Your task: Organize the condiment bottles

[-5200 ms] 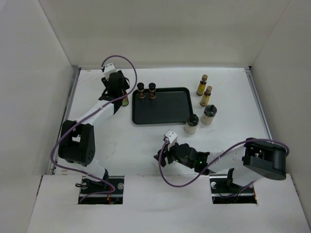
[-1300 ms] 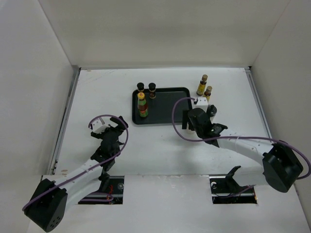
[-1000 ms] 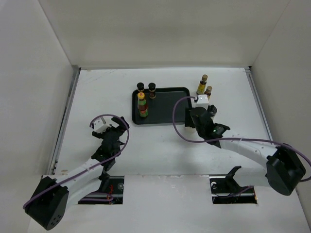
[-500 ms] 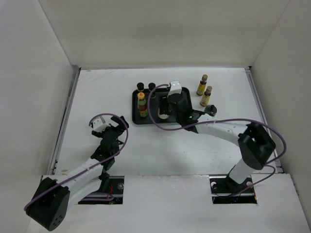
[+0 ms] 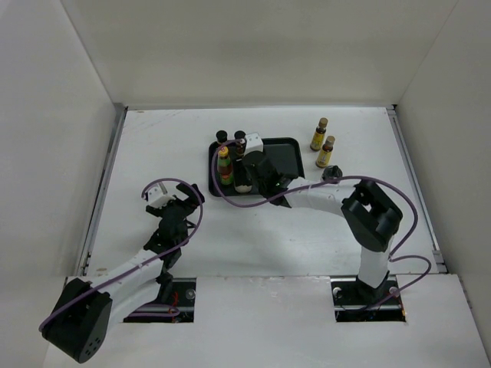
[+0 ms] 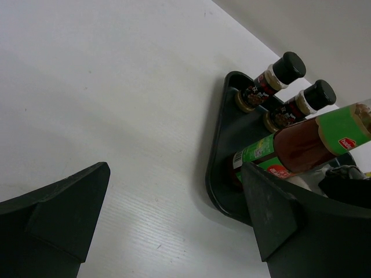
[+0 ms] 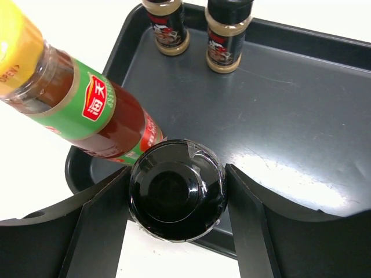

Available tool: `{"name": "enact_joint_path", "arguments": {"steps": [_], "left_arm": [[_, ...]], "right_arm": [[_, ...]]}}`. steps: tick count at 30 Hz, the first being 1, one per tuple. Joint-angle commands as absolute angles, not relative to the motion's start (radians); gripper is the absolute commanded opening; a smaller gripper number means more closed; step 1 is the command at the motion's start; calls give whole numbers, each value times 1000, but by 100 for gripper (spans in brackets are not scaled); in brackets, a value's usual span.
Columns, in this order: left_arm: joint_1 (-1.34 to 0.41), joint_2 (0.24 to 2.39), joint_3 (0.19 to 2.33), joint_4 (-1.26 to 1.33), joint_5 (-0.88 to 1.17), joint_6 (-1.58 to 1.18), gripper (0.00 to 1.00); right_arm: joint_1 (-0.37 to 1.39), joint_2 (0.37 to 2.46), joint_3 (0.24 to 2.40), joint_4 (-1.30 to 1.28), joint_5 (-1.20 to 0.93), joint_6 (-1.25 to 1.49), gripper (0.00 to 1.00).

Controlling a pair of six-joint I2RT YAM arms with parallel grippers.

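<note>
My right gripper (image 7: 177,175) is shut on a squat pale jar with a black cap (image 7: 177,200), over the near-left corner of the black tray (image 7: 290,110). I cannot tell whether the jar rests on it. The red bottle (image 7: 93,110) stands close beside the jar, and two short dark bottles (image 7: 168,29) (image 7: 228,36) stand at the tray's far edge. In the top view two slim yellow-labelled bottles (image 5: 319,134) (image 5: 326,152) and another dark-capped jar (image 5: 331,175) stand right of the tray. My left gripper (image 6: 174,214) is open and empty over bare table, left of the tray.
White walls close in the table on three sides. The right arm (image 5: 330,195) stretches across in front of the tray (image 5: 284,153), its cable looping over the tray's near edge. Most of the tray's right part is bare.
The right arm has swung left with the jar, from beside the slim bottles to the tray's near-left corner by the red bottle. The left arm has drawn back and opened its gripper.
</note>
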State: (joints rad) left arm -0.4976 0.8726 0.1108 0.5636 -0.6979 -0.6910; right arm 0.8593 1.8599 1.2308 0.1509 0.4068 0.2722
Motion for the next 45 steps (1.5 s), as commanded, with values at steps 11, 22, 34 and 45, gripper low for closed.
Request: {"name": "enact_joint_path", "arguments": {"steps": [11,22,34,45], "left_arm": [[-481,874,120,612,-664,-713,100],[-481,876,117,611,-654,-721,100],[-482,926,132,618,-624,-735,100],[-472,919,124,624,-606,-739,100]], "right_arm": [[875,1729,1184,249,457,248,88],[745,1174,829,71,704,279,95],[453,1156,750,6,603,374,100],[377,1371,759,84,554,419,100]]}}
